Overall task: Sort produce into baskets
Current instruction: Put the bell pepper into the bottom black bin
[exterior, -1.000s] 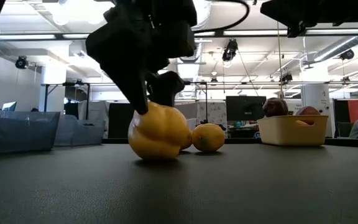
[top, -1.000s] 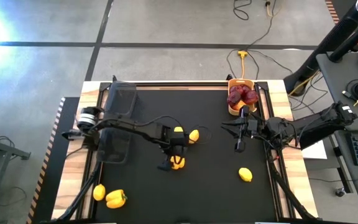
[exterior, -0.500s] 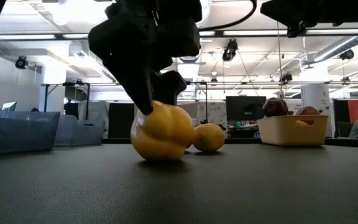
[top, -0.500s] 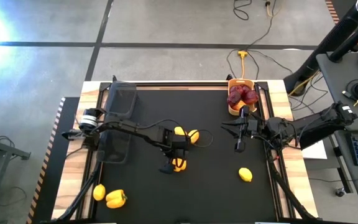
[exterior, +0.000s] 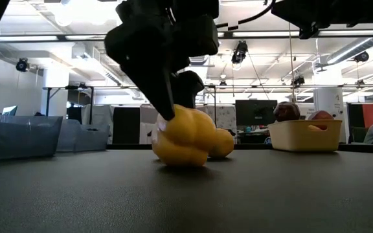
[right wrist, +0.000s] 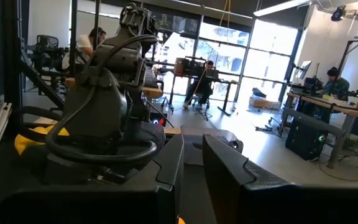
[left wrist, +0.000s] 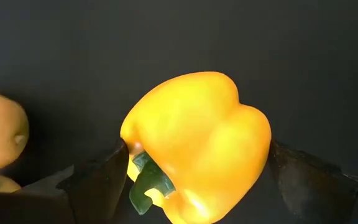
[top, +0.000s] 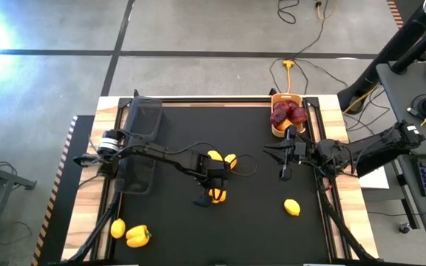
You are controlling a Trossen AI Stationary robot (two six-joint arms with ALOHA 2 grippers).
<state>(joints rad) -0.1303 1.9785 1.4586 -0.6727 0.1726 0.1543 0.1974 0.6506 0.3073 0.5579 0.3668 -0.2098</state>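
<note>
- The left gripper (top: 211,193) stands at mid-worktop, its jaws spread wide on either side of a yellow bell pepper (left wrist: 197,146), which sits on the black worktop (top: 257,222); the left wrist view shows the green stem (left wrist: 148,180) and a dark finger at each flank, though contact cannot be made out.
- In the low view the same pepper (exterior: 183,139) rests on the mat beneath the dark gripper (exterior: 164,107).
- Just behind it lie two lemons (top: 222,158), side by side and close to the pepper.
- The right gripper (top: 285,174) hangs over the right part of the worktop, its jaws nearly closed with only a thin gap and holding nothing.
- A single lemon (top: 292,207) lies near the front right, well apart from the others.
- At the front left corner sit another lemon (top: 117,228) and a second yellow bell pepper (top: 138,236), just beside each other.
- The yellow-orange basket (top: 277,131) at the back right holds dark red produce (top: 288,113).
- The clear grey plastic baskets lie along the left edge.
</note>
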